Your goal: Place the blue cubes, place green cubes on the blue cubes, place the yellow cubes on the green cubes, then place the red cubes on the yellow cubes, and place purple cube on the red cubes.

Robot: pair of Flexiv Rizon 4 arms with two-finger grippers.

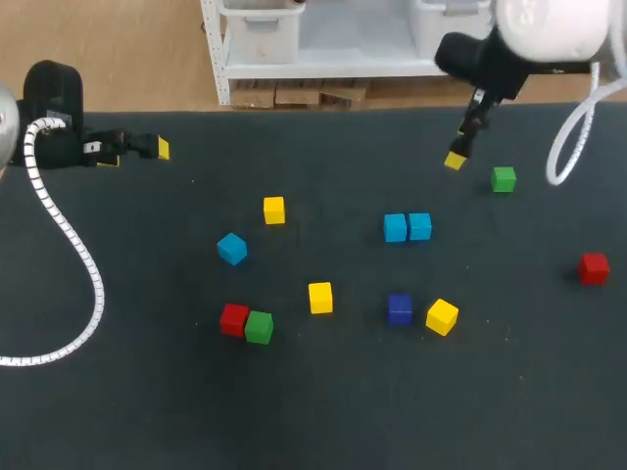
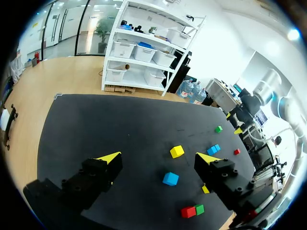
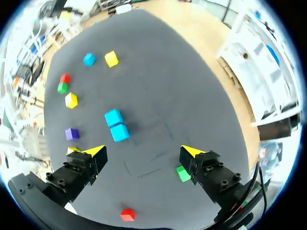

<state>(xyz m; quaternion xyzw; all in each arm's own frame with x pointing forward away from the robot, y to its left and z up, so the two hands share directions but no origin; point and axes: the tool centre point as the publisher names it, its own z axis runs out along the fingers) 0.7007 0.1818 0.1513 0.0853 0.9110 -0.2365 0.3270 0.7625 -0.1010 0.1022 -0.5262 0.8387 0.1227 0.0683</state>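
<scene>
Paired blue cubes (image 3: 116, 125), green cube (image 3: 183, 173) beside right hand (image 3: 144, 153)

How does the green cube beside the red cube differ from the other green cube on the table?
The green cube beside the red cube touches that neighbour, while the other green cube stands alone. The first lies on the robot's near side of the table, left of the middle. The second lies toward the far edge, on the right. Both look alike in colour and size, and both rest directly on the table, not yet stacked.
</scene>
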